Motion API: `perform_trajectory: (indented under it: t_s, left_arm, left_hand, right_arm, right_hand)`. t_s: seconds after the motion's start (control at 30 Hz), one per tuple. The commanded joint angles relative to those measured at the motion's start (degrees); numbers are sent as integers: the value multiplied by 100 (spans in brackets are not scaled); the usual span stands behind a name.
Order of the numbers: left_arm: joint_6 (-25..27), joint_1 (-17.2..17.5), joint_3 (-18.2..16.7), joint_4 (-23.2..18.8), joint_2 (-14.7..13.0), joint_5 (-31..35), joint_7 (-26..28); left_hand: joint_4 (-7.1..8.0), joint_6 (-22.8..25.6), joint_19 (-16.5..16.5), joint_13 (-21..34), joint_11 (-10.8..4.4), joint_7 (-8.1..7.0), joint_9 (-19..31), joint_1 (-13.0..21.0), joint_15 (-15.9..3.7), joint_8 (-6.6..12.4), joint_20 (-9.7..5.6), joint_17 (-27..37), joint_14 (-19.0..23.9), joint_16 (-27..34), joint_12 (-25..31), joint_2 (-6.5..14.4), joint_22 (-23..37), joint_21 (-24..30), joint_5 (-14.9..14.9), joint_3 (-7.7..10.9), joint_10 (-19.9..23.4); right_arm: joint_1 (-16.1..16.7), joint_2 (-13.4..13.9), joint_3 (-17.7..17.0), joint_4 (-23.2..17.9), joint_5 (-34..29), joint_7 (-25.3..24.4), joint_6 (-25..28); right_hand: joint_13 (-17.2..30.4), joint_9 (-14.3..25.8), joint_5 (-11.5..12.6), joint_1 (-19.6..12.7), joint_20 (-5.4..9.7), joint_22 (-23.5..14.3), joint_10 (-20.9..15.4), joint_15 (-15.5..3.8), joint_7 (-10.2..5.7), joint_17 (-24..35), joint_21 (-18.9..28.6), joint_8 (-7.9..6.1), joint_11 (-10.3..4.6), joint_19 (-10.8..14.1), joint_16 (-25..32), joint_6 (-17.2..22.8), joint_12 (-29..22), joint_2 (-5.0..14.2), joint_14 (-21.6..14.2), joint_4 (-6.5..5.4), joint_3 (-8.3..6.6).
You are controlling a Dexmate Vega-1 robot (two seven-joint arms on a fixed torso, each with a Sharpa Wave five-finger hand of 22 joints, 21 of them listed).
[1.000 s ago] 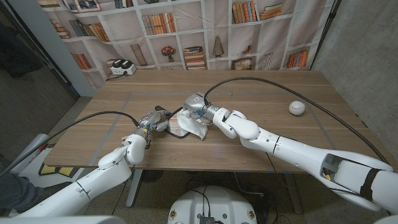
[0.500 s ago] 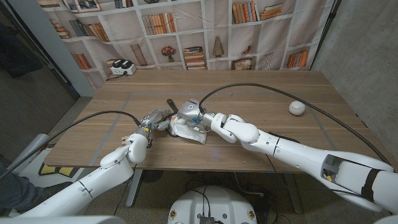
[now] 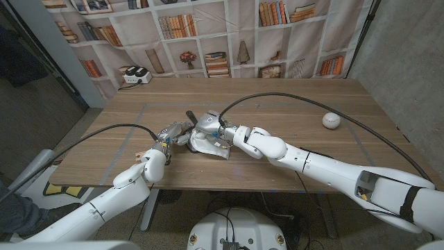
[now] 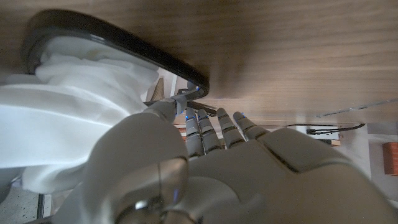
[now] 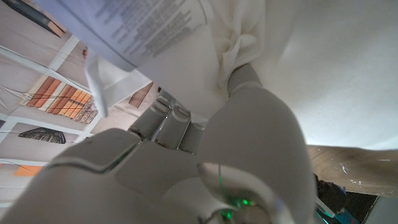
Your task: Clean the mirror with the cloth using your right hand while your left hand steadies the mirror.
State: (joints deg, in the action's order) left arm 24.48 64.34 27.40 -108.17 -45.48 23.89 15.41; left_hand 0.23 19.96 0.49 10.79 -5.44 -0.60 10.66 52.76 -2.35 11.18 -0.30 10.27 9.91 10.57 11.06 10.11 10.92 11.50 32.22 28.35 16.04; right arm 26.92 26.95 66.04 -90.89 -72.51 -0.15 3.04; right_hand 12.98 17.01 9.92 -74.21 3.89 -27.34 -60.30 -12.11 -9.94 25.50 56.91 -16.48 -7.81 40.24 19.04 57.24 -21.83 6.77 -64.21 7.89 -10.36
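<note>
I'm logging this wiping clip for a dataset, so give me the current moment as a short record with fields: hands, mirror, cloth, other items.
right hand: presses the white cloth onto the mirror
left hand: grips the mirror's rim at its left side
mirror: dark-rimmed, lying on the wooden table, mostly covered by the cloth
cloth state: bunched, one corner trailing toward the table's near edge
other items: white ball at the table's right, apart from the work
</note>
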Motion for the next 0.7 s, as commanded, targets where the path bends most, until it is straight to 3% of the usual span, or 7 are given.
perform_trajectory:
  t_s: [0.03,0.7]
  left_arm:
    - [-89,-120,79,109,28,27,-45]
    - [17,39,34,-3,41,44,87]
  left_hand:
    - [-3,67,39,11,-6,10,5,-25,-232,45,1,18,-11,21,41,-17,-8,26,48,93,30]
    - [-33,101,60,10,-43,-11,2,-132,-246,50,-15,15,-2,20,34,-126,-38,0,136,366,25]
  right_arm:
    - [-226,-354,202,402,-176,271,-35]
    - [-645,-721,462,1239,152,662,180]
  right_hand:
    - [252,-14,26,49,830,5,-196,-165,-176,23,31,40,-223,-69,-26,257,-46,24,77,-31,4]
    - [437,-76,19,37,831,14,-252,-165,-173,126,180,50,-249,-108,26,369,-140,41,35,-2,2]
